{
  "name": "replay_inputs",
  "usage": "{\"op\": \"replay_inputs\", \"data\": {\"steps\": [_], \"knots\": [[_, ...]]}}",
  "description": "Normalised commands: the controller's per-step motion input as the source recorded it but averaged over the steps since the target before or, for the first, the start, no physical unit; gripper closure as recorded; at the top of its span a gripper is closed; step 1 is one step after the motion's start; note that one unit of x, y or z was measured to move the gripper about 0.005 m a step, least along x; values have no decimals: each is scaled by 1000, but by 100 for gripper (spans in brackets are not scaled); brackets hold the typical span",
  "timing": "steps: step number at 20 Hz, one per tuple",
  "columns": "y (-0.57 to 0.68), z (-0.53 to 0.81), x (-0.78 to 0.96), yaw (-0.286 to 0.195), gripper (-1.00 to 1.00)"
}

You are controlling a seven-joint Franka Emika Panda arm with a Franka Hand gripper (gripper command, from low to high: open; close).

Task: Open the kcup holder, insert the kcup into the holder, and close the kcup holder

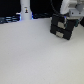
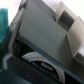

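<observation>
White tabletop (image 1: 35,55) fills most of the exterior view, bare across its near part, with dark clutter along the far edge and a white column of robot equipment standing towards the exterior view's left. The kcup holder (image 1: 62,27), a black box with recessed front panels, sits at the far side towards the exterior view's right, seemingly tilted, its panelled face turned to the camera. The gripper (image 1: 66,17) hangs directly over the box, close to or touching its upper part; the blur hides whether contact is made.

Wrist view: a grey-black flat surface of the kcup holder (image 2: 40,35) occupies the picture, and at its lower edge a round pod top (image 2: 37,61) with printing shows in what appears to be an exposed tray slot. This suggests the drawer is at least partly drawn out, though that is a judgement. The pale pieces are the box's drawer handles; the fingers are not distinguishable, so I cannot tell how far apart the jaws are.

The kcup, white with a green top, shows its top at the wrist view's left edge and beside the gripper at the exterior view's right, seemingly held by the gripper. The arm's position over the box is consistent with inserting the pod, not fetching it.
</observation>
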Motion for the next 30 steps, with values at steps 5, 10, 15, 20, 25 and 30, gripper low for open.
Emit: {"op": "replay_inputs", "data": {"steps": [5, 10, 15, 20, 25, 30], "knots": [[615, 113, 384, -2, -100], [458, 191, 225, 9, -100], [480, 96, -62, 77, -100], [313, 45, -112, 57, -100], [418, 47, -138, 61, -100], [526, 28, -38, 88, -100]]}}
